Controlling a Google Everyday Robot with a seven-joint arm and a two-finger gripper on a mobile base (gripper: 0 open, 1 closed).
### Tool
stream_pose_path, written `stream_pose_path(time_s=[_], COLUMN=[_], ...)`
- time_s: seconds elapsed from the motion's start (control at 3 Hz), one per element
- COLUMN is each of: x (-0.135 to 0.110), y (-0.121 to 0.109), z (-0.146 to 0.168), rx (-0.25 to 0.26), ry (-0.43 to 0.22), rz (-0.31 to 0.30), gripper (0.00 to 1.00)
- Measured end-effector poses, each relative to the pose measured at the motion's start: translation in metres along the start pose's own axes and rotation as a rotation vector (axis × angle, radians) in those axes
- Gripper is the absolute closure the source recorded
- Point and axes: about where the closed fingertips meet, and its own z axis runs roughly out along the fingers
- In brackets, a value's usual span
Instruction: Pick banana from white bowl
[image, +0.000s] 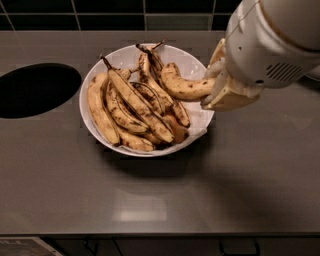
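Observation:
The white bowl (193, 66) sits on the grey counter and holds several long, black-streaked bananas (131, 105). My gripper (214, 89) is at the bowl's right rim, under the big white arm, and is shut on the banana (184, 86). This short, curved yellow banana with brown spots is lifted above the others and points left over the bowl. Its right end is hidden between the fingers.
A dark round hole (36, 89) is cut in the counter (150, 200) to the left. A black tiled wall (110, 14) runs along the back. The white arm housing (272, 40) fills the upper right.

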Motion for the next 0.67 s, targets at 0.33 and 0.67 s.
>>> stream_pose_path(time_s=[0.33, 0.67], x=[-0.0052, -0.0140], y=[0.0021, 0.0038], z=[-0.0181, -0.0270], rx=[-0.005, 0.013], ry=[-0.061, -0.067], rz=[-0.044, -0.062], gripper=[1.00, 1.00])
